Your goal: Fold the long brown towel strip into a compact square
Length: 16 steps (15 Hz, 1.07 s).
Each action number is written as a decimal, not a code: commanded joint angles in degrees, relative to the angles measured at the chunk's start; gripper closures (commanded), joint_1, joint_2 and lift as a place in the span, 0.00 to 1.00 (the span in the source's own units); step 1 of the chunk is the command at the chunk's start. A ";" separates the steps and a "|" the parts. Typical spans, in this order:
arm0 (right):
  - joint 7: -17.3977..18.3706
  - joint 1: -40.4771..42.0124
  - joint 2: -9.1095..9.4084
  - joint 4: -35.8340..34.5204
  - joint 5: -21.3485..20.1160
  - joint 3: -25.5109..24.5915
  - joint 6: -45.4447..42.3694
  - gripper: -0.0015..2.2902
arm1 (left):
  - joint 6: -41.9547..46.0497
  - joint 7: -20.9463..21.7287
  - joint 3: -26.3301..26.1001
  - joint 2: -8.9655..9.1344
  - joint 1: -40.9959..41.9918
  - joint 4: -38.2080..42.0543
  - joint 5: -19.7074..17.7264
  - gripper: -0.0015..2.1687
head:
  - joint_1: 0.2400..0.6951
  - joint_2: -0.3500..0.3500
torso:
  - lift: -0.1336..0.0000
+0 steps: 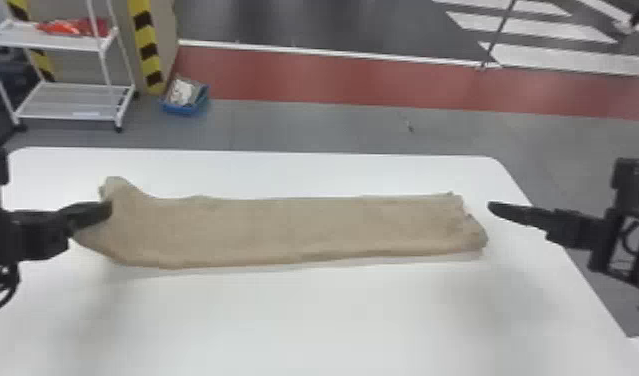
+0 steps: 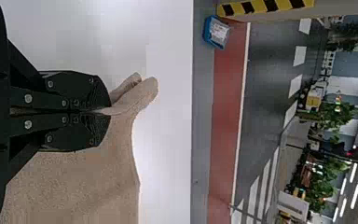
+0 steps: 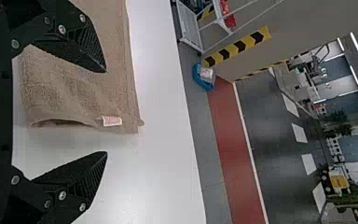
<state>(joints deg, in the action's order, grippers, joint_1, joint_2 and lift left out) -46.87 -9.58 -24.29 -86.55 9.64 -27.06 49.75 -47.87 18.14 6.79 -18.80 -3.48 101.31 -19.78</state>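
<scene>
While the brown towel strip (image 1: 303, 227) lies lengthwise across the smooth white table (image 1: 303, 310), its left end is pinched in the left gripper (image 1: 109, 207), whose closed fingers hide the gripped cloth. Both arms are cut off by the head view's side edges. The right gripper (image 1: 493, 206), fingers parted and empty, is near the strip's right end; it isn't touching the cloth. Pebbly pile, a gaping hemmed end and a small pale label (image 3: 112, 121) with illegible reddish marks characterize the fabric.

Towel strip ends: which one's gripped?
The robot's left end, pinched in the shut left gripper. The opposite end, with the small white tag, isn't held; the right gripper is open.
</scene>
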 commanded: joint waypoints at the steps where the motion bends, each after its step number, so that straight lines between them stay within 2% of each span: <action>1: -2.35 0.79 0.12 -3.09 2.49 0.17 0.14 0.13 | -3.95 -0.03 0.51 0.43 -3.11 0.64 -5.44 0.62 | 1.00 0.26 | 0.07; 3: -2.26 2.38 0.99 -6.43 4.52 0.26 0.31 0.17 | -9.04 0.06 2.53 1.04 -5.66 0.91 -13.70 0.62 | 1.00 0.26 | 0.07; 4: -2.26 2.90 1.87 -7.75 5.04 0.70 0.31 0.26 | -10.10 -0.12 2.79 1.66 -6.54 0.91 -17.04 0.62 | 1.00 0.26 | 0.07; 5: -2.00 3.34 2.75 -8.72 5.57 1.66 -0.04 0.36 | -12.03 -0.91 2.70 2.36 -6.80 1.79 -18.19 0.62 | 1.00 0.26 | 0.07; 6: -1.82 3.43 3.98 -8.90 5.57 2.28 -1.09 0.52 | -12.03 -1.70 2.26 3.77 -6.89 2.93 -18.36 0.62 | 1.00 0.25 | 0.07; 7: -1.82 3.17 4.86 -8.90 5.66 3.33 -1.44 0.61 | -12.74 -1.70 2.26 5.26 -7.16 3.81 -18.71 0.62 | 1.00 0.25 | 0.07; 9: -1.21 2.82 5.65 -8.72 5.66 7.46 -2.67 0.65 | -14.49 -2.58 2.18 5.96 -8.21 5.13 -21.79 0.62 | 1.00 0.25 | 0.07; 10: -1.03 2.55 7.06 -8.37 5.48 9.22 -3.90 0.65 | -14.67 -3.72 2.00 6.14 -8.74 5.48 -22.93 0.62 | 1.00 0.26 | 0.07; 11: 1.34 2.55 9.61 -8.28 4.52 11.77 -5.49 0.65 | -14.67 -4.60 1.91 6.84 -9.18 5.48 -23.11 0.62 | 0.98 0.27 | 0.07; 13: 6.09 2.82 13.12 -8.19 0.82 19.07 -10.41 0.65 | -14.67 -5.48 1.21 7.11 -10.41 5.48 -23.46 0.62 | 0.98 0.32 | 0.07; 16: 10.13 1.06 15.94 -5.20 -2.16 26.80 -12.34 0.65 | -14.67 -7.50 0.59 6.93 -12.78 5.83 -25.92 0.62 | 0.98 0.40 | 0.07</action>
<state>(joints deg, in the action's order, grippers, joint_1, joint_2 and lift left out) -37.51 -7.68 -9.77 -93.17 8.48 -3.66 38.35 -62.54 10.98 7.62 -11.74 -15.23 106.85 -44.56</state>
